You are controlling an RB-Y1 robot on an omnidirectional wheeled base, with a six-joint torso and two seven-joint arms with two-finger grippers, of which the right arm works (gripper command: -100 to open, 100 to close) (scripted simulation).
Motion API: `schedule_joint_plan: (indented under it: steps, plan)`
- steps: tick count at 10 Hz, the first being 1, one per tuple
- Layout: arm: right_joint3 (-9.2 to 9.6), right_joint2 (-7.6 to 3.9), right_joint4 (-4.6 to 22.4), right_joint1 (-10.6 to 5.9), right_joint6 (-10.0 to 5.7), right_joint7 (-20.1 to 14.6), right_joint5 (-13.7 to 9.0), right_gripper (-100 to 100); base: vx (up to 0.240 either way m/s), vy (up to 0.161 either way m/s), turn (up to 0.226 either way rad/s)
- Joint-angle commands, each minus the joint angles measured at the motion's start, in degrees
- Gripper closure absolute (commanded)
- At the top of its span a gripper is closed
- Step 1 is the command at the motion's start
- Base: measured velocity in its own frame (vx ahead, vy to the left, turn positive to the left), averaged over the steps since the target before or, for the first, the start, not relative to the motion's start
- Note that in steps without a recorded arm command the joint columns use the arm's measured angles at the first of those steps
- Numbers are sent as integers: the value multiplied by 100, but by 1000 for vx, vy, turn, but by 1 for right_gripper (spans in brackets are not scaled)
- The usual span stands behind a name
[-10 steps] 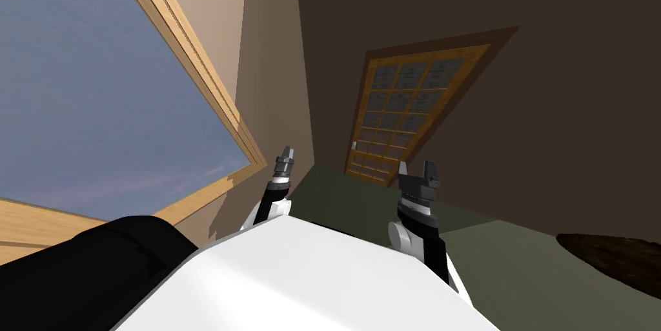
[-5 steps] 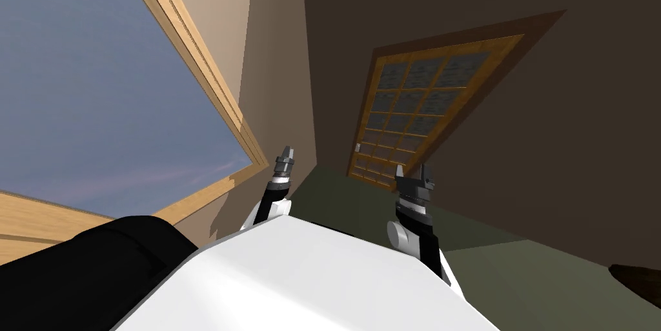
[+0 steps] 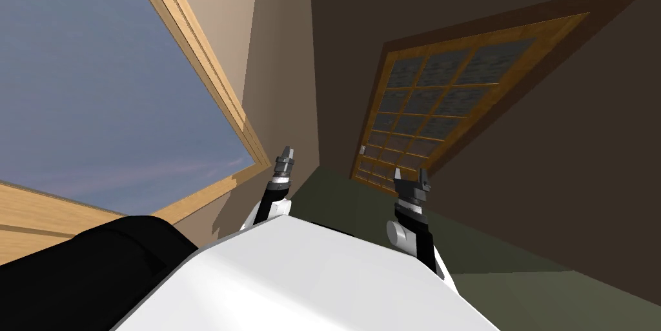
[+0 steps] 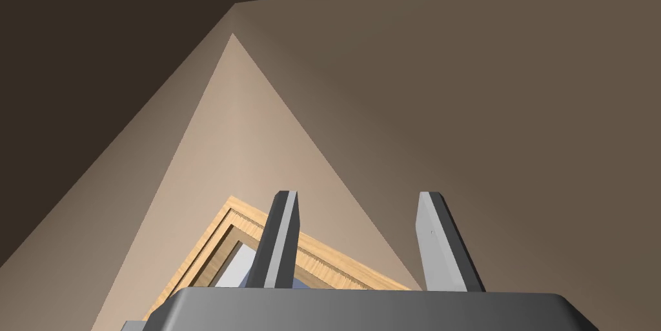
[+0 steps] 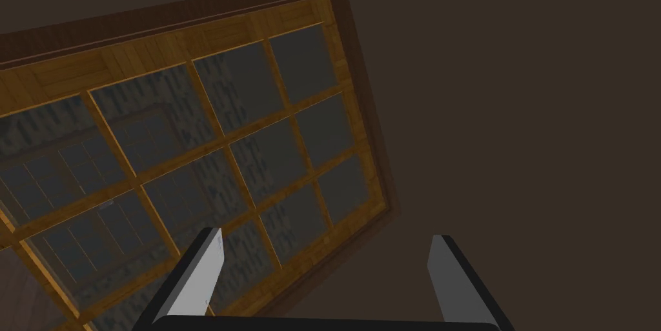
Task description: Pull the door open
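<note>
A wooden door [image 3: 439,98] with a grid of grey glass panes stands shut in the dark brown wall ahead, inside a darker frame. A small pale handle [image 3: 363,150] sits on its left edge, low down. My right gripper [image 3: 411,179] is open and held up in front of the door's lower part, still short of it. In the right wrist view the door's panes [image 5: 193,146] lie beyond the open right gripper [image 5: 326,262], nothing between the fingers. My left gripper [image 3: 285,157] is raised near the wall corner; its wrist view shows the left gripper [image 4: 361,230] open and empty.
A large window [image 3: 97,88] with a light wood frame [image 3: 193,43] runs along the wall on my left. A tan wall corner [image 3: 284,75] stands between window and door. Dark green floor [image 3: 490,262] stretches to the door and off to the right.
I have moved closer to the door: it looms larger and has shifted right in the head view. The dark rug at lower right has left the picture. Both grippers stay open.
</note>
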Motion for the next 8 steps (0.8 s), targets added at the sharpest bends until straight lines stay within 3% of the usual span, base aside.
schedule_joint_plan:
  steps: [1,5,6,8]
  plan:
    - [-76,-30,264,-82,-50,-229,-95,-100,103,-37,131]
    - [-194,-63,740,-237,-139,-607,-256,-100,72,-12,90]
    - [-194,-63,749,-237,-139,-607,-256,-100,58,-12,39]
    - [-278,-81,1091,-346,-202,-873,-370,-100,71,-12,108]
